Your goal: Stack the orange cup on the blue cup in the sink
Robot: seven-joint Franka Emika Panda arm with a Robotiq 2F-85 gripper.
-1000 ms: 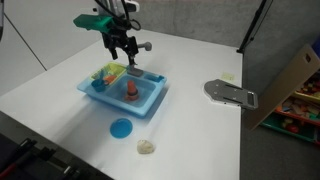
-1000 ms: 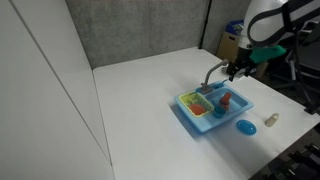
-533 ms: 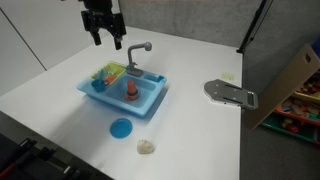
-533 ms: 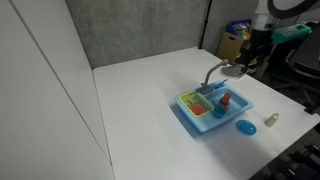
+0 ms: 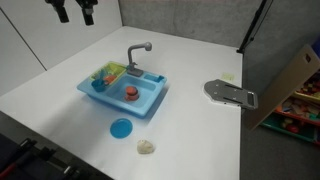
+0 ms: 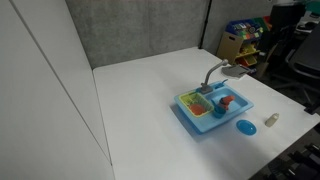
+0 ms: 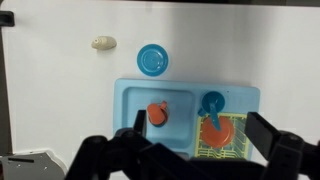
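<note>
The light blue sink (image 5: 150, 103) stands mid-table with its grey faucet (image 5: 138, 52) and green-yellow rack (image 5: 112, 72). In its basin the orange cup (image 5: 130, 91) lies tipped over apart from the blue cup. From above in the wrist view it shows plainly by the rack. My gripper (image 5: 75, 12) is open and empty, high above the sink. In the wrist view its fingers (image 7: 200, 140) spread wide over the sink (image 7: 135, 95).
A plain blue cup-like thing (image 7: 212, 103) and an orange disc (image 7: 220, 128) lie at the rack. A flat blue disc (image 5: 121, 128) and a beige lump (image 5: 146, 147) lie in front of the sink. A grey metal plate (image 5: 230, 93) lies to one side.
My gripper has risen from just above the sink and shifted a little sideways, still over the sink. The orange cup stays in the basin.
</note>
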